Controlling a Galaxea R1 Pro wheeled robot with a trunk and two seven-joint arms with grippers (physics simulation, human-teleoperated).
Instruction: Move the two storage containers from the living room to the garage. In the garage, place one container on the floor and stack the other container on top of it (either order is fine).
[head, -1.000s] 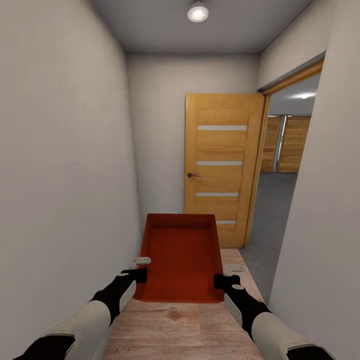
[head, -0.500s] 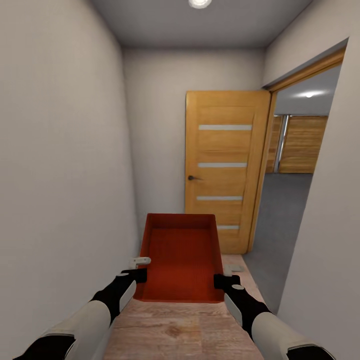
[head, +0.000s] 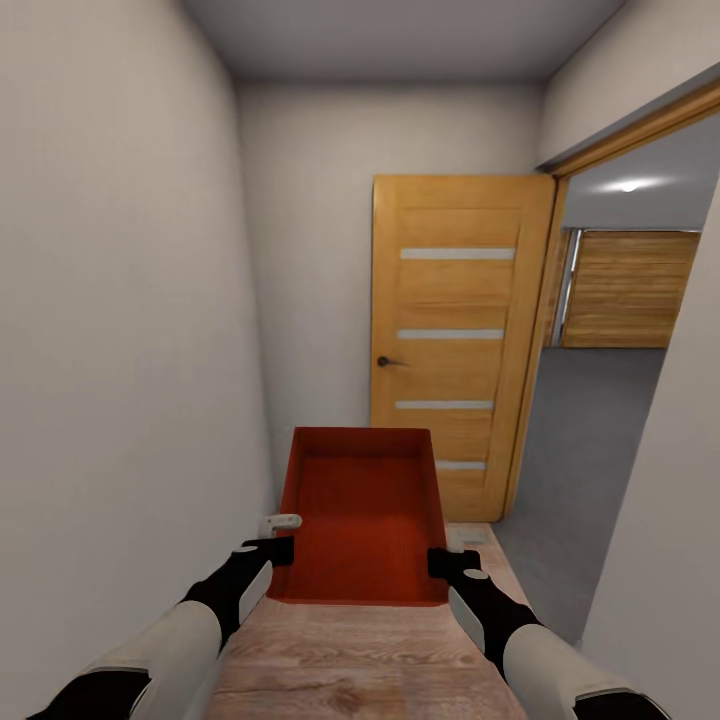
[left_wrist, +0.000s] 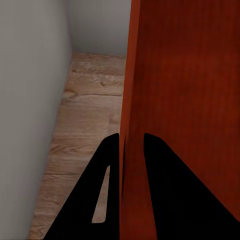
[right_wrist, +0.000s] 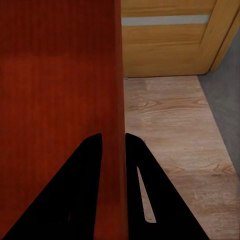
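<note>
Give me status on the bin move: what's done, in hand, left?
Done: one red bin is picked up. In hand: the left gripper and right gripper each pinch a side wall, carrying it down a hallway toward the open wooden door, with grey floor beyond. Left: setting it down in the garage, fetching the second bin and stacking it.

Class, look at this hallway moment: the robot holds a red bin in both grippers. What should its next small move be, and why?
Probably roll forward a little and begin turning right. The storage container is pinched on both side walls by the left gripper and right gripper, so it seems secure. The wooden door stands open ahead, and the grey concrete floor lies through the opening on the right.
</note>
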